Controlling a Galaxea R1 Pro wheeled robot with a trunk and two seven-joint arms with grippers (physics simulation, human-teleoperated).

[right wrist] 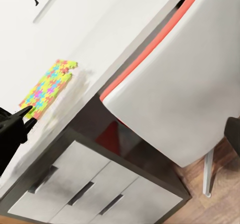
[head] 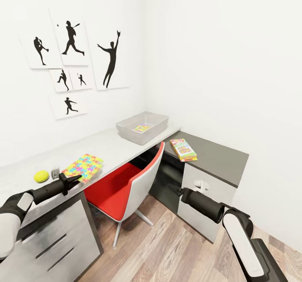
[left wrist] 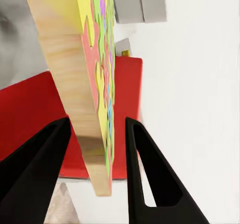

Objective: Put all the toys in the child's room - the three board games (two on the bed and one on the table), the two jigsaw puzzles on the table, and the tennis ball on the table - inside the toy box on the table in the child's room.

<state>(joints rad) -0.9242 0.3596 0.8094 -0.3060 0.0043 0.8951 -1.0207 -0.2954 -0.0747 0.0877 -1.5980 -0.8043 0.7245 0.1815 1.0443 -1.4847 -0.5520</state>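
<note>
Furthest left on the worktop [head: 113,145] lay the tennis ball [head: 41,176], just to the outer side of the left end effector [head: 74,180]. That end effector had its fingers [left wrist: 150,184] closed on either side of the near edge of a jigsaw puzzle [head: 83,167]; the wrist view showed the board between them across its thickness, so it was closed, with the board clamped. The step in hand looked like picking up this puzzle. The next move called for lifting the board and carrying it far ahead and rightward to the toy box [head: 142,127], where the other puzzle [head: 142,128] already lay. Beyond the red chair [head: 126,181] a board game [head: 183,149] waited. The right end effector [head: 181,191] hung low; I could not tell its state.
</note>
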